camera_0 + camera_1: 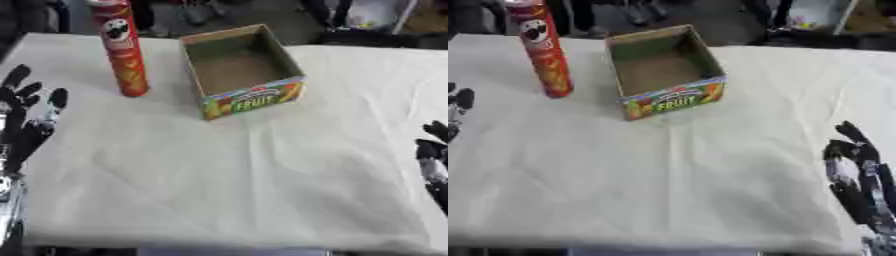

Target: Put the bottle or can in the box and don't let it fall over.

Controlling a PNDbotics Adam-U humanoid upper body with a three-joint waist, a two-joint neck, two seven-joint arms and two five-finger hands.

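A tall red chip can [123,49] stands upright on the white cloth, just left of the box. The cardboard box [292,65] is open at the top, shows "FRUIT" on its front, and has nothing inside. My left hand [28,116] rests open at the left edge, fingers up, well below and left of the can. At the right edge my right hand [856,170] is open too, far from the box. Neither hand touches anything.
A white cloth covers the table [227,170]. Dark furniture and clutter stand beyond the far edge [367,20]. The table's front edge runs along the bottom of the views.
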